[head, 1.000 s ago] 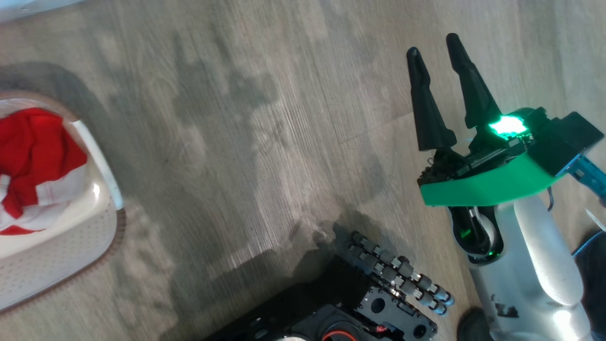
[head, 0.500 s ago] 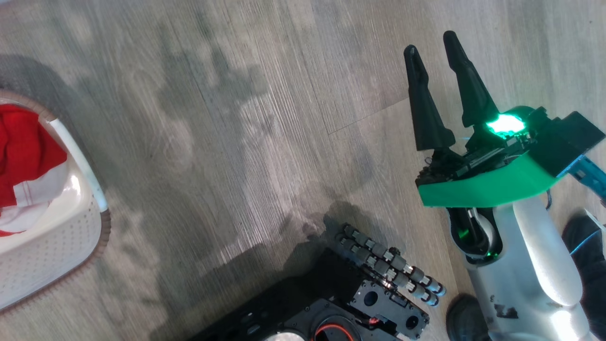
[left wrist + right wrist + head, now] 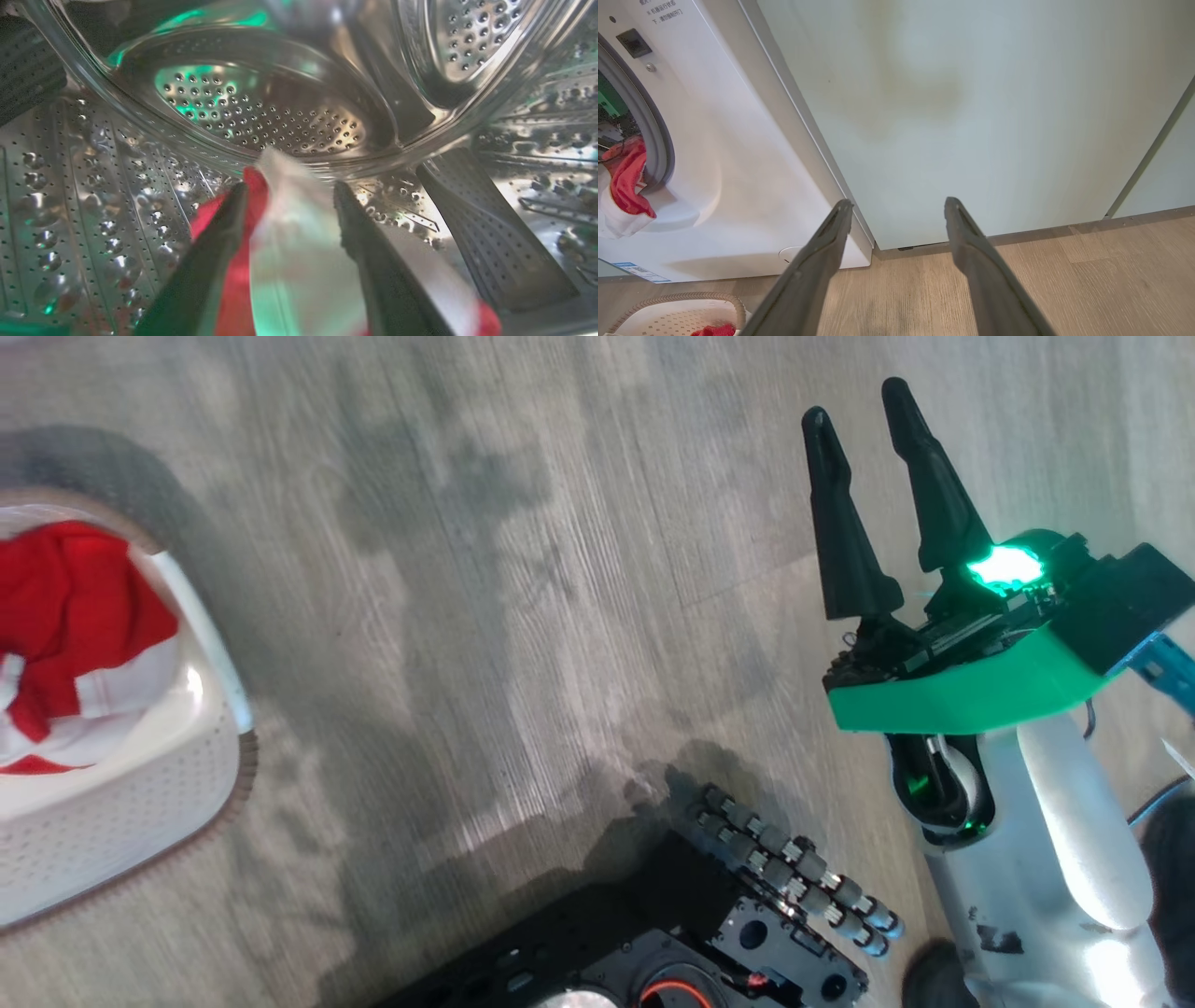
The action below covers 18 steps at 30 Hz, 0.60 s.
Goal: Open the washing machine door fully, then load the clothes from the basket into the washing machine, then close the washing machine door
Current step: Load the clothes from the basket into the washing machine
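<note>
**Operator:** Currently, which step is in hand?

**Manual:** Loading. Your left gripper (image 3: 289, 196) stands spread inside the washing machine drum (image 3: 261, 116), with a red-and-white garment (image 3: 289, 252) loose between its fingers. Your right gripper (image 3: 853, 401) is wide and empty. Next, withdraw the left arm and reach for the clothes (image 3: 75, 607) in the basket (image 3: 215, 775).

A wood-grain plank floor (image 3: 523, 616) spreads beneath the right fingers (image 3: 817, 266), while just beyond their tips rises a pale teal cabinet panel (image 3: 971, 116), softly lit, over a dark plinth (image 3: 1041, 232).

One basket (image 3: 121, 803), one washing machine (image 3: 738, 140), left gripper (image 3: 289, 186) plus right gripper (image 3: 853, 401), clothes (image 3: 65, 616) in two bunches.
</note>
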Available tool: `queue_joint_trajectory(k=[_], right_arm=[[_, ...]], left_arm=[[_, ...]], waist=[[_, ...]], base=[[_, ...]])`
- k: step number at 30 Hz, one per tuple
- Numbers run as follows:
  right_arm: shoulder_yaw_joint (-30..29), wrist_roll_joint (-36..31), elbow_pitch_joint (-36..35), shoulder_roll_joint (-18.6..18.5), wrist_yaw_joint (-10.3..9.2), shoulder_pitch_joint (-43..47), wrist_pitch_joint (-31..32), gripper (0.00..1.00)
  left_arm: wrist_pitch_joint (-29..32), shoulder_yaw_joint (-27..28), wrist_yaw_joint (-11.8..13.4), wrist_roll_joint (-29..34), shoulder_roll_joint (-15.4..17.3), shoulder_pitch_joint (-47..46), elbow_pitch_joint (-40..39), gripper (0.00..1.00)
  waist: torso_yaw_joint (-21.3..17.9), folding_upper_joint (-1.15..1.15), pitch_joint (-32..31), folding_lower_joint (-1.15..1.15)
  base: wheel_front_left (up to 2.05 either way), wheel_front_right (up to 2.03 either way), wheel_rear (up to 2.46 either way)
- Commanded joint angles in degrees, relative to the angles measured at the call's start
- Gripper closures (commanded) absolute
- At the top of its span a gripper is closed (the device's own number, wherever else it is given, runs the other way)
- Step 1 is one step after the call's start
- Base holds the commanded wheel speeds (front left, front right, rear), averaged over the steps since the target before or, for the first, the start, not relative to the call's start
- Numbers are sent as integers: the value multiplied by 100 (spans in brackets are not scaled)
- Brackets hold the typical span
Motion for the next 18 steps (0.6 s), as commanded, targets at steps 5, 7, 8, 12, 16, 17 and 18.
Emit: queue_joint_trajectory(k=[5, 7, 8, 12, 16, 17, 18], right_arm=[[-18, -176, -123, -10, 0, 109, -37, 0], [-31, -236, -107, -10, 0, 113, -37, 0], [-39, -268, -93, -10, 0, 115, -37, 0], [-74, -390, -31, -10, 0, 130, -37, 0], [-130, -502, 38, -10, 0, 168, -37, 0], [-130, -502, 38, -10, 0, 168, -37, 0], [-137, -524, 57, -10, 0, 183, -37, 0]], left_arm=[[-250, 10, -109, -189, 31, 457, -158, 0], [-373, 43, -104, -269, -55, 632, -220, 0], [-431, 54, -83, -300, -103, 734, -259, 0], [-612, 46, 37, -364, -258, 1222, -531, 0], [-769, 101, 208, -483, -369, 1868, -996, 0], [-769, 101, 208, -483, -369, 1868, -996, 0], [-793, 134, 254, -537, -394, 2067, -1151, 0]], waist=[[274, 0, -294, 0], [359, 0, -379, 0], [407, 0, -425, 0], [582, 0, -621, 0], [746, 0, -862, 0], [746, 0, -862, 0], [779, 0, -925, 0]], base=[[0, 0, 0], [0, 0, 0], [0, 0, 0], [0, 0, 0], [0, 0, 0], [0, 0, 0], [0, 0, 0]])
